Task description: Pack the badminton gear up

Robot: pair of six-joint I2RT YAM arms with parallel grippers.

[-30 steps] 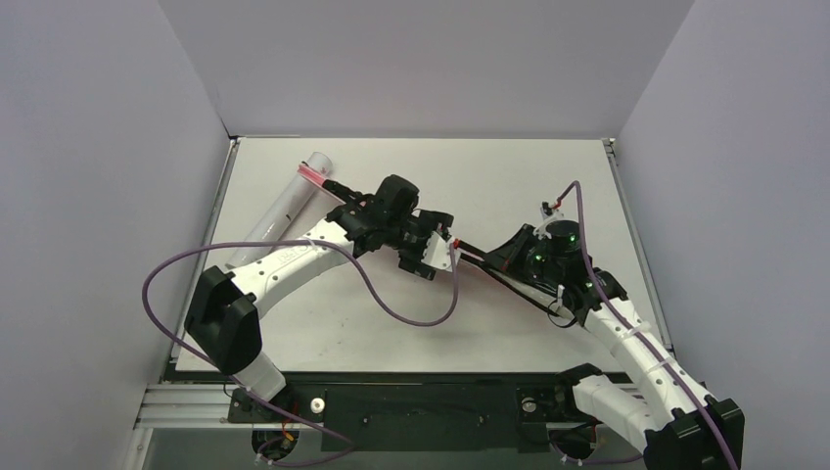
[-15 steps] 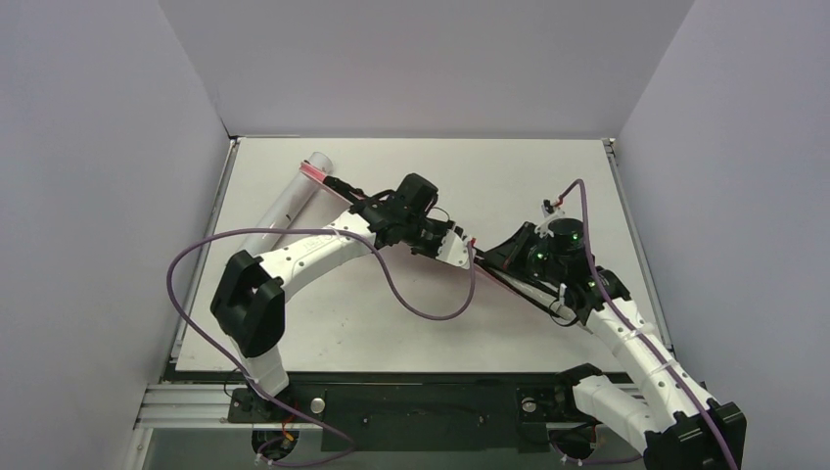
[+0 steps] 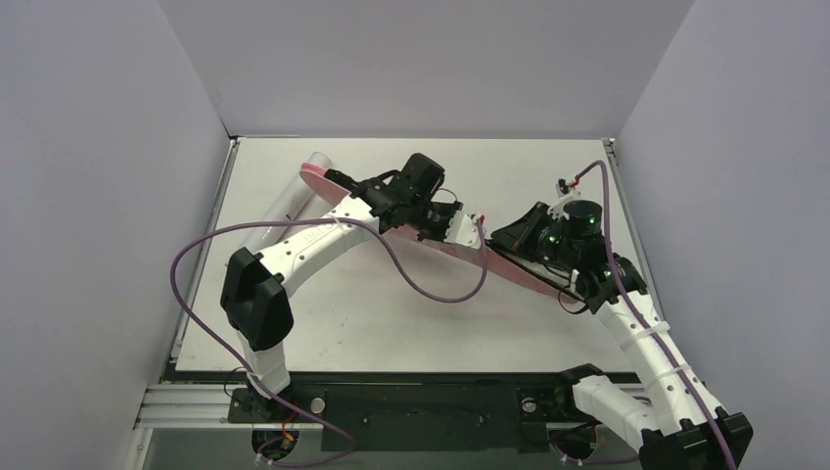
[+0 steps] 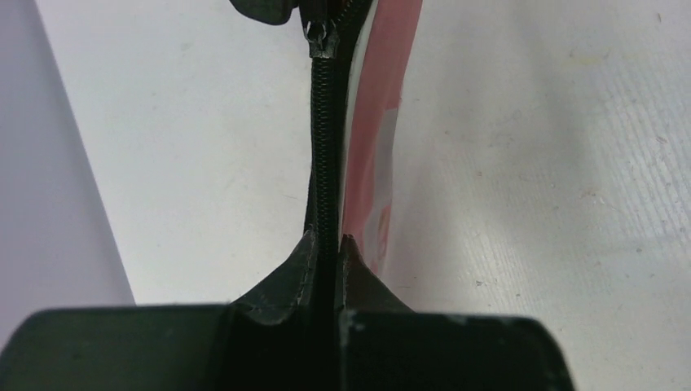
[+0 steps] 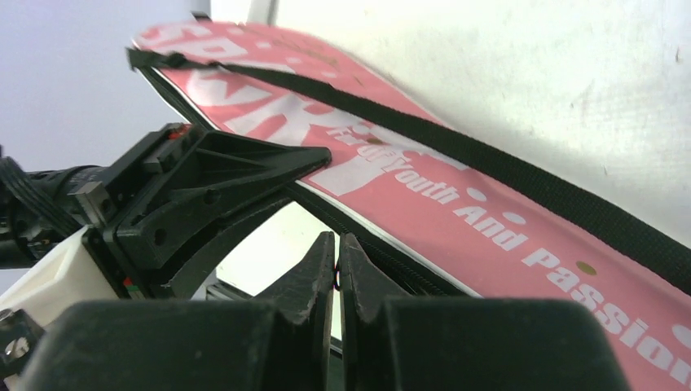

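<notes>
1. Cover (image 3: 519,272) runs diagonally across the middle of the bench (image 3: 343,313), from the far-left corner toward the right edge, turned up on its edge.
2. It's pink with white "SPORT" and "Youth And Passion" lettering, and a black strap (image 5: 505,175) runs along its face.
3. Left tool (image 4: 327,244) is clamped on the cover's black zip (image 4: 326,147).
4. Right tool (image 5: 336,244) is pressed tight shut at the zip edge; what it pinches, I can't tell.
5. Tube (image 3: 284,211) lies along the left edge.
</notes>
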